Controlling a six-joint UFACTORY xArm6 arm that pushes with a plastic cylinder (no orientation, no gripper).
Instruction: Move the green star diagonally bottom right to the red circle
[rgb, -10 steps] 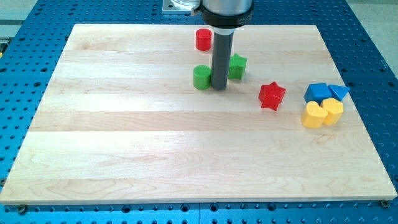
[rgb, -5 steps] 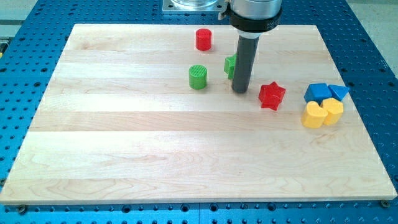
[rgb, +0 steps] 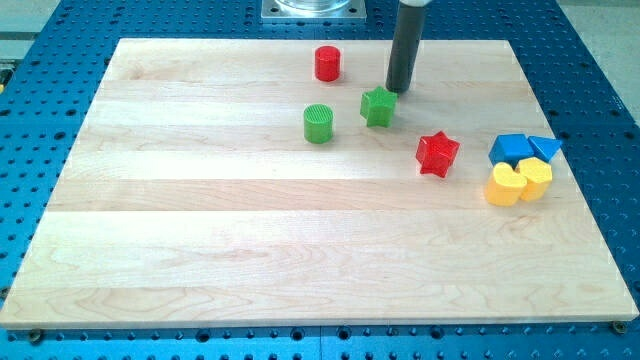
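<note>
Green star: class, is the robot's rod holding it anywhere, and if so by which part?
Nothing is held. The rod has no grasping tool; it only pushes. My tip sits just above and right of the green star, close to its upper right point; contact cannot be told.

rod: dark grey, plain, down to my tip (rgb: 399, 91)
green star (rgb: 378, 106): bright green, one flat colour
green cylinder (rgb: 318, 124): the same bright green, with fine ridged lines across its top face
red circle (rgb: 327, 63): plain solid red
red star (rgb: 437, 154): solid red, darker in the shaded folds
blue blocks (rgb: 523, 149): mid blue, plain
yellow blocks (rgb: 518, 181): warm yellow, plain
desk (rgb: 200, 220): pale wood in lengthwise planks, light grain streaks
surround (rgb: 50, 340): blue metal, regular grid of small dark holes
</note>
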